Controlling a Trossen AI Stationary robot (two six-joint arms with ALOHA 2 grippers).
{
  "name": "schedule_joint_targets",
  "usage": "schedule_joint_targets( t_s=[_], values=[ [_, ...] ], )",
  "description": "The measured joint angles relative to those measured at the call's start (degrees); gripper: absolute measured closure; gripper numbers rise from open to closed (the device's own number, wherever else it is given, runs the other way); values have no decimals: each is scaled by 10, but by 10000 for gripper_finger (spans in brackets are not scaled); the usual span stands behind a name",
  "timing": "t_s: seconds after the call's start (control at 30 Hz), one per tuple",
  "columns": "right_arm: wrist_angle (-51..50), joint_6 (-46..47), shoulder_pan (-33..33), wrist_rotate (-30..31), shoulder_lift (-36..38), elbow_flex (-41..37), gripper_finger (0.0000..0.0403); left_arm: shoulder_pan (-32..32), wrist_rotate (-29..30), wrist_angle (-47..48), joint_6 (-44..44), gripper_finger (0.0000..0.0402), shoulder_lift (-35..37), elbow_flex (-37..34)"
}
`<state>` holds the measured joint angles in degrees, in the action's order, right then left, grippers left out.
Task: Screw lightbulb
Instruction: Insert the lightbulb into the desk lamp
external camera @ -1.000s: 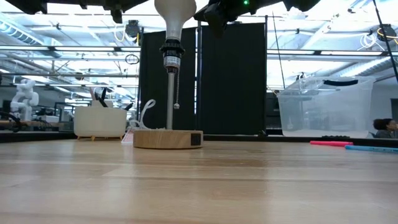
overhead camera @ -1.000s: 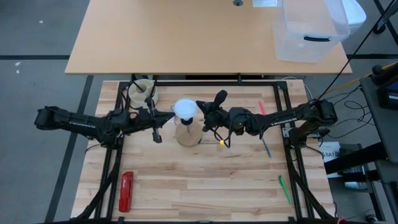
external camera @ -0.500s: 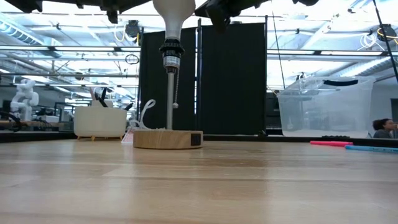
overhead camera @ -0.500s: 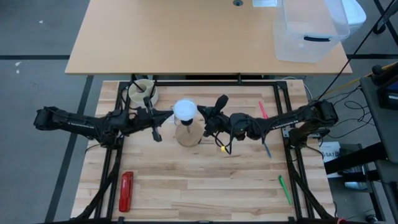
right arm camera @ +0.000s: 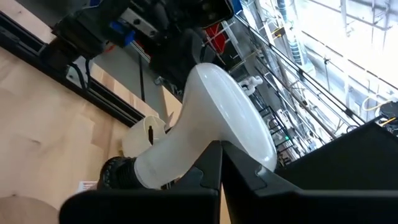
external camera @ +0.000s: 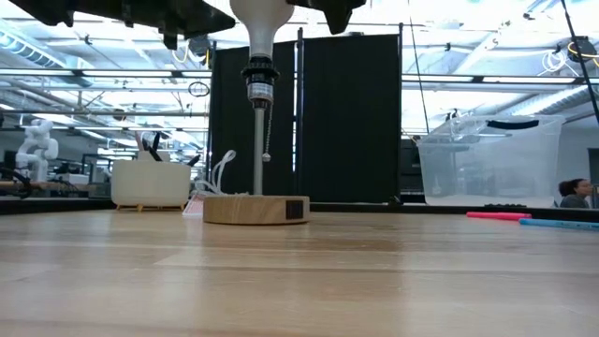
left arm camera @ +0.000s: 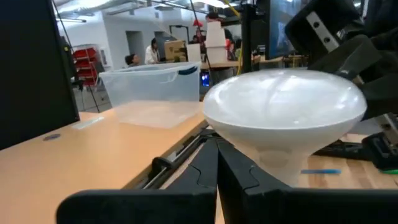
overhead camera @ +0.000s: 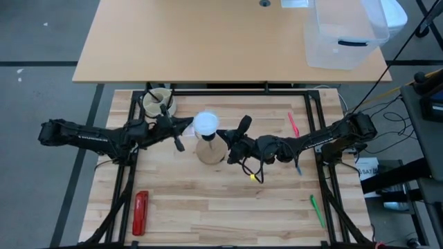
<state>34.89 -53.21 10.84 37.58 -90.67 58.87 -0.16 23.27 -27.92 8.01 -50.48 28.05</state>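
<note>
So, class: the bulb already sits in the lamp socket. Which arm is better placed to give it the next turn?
Probably the left: its shut pincer lies closer beside the lightbulb dome. The right pincer, also shut, sits slightly farther off. Neither grips it yet.

Smooth glossy white lightbulb (overhead camera: 205,123), pale wooden disc base (external camera: 255,208), light wood-plank table (overhead camera: 221,200)

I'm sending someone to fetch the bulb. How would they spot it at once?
Look near the middle of the wooden table. A round wooden base there carries an upright post, and the lightbulb sits on top: a white frosted dome, the only white thing between the two arms.
</note>
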Motion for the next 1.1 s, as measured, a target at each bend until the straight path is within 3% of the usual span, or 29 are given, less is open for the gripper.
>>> schedule_joint_targets(
  t_s=[0.37,0.67,1.1],
  values=[
    [-26,6,22,30,0,0,403,10,3,-14,-1,402,21,0],
    [-34,7,-3,85,-1,0,403,-37,-69,-37,14,402,56,0],
    [2,-15,-66,57,0,1,403,-62,-82,-51,16,402,-7,0]
  ],
)
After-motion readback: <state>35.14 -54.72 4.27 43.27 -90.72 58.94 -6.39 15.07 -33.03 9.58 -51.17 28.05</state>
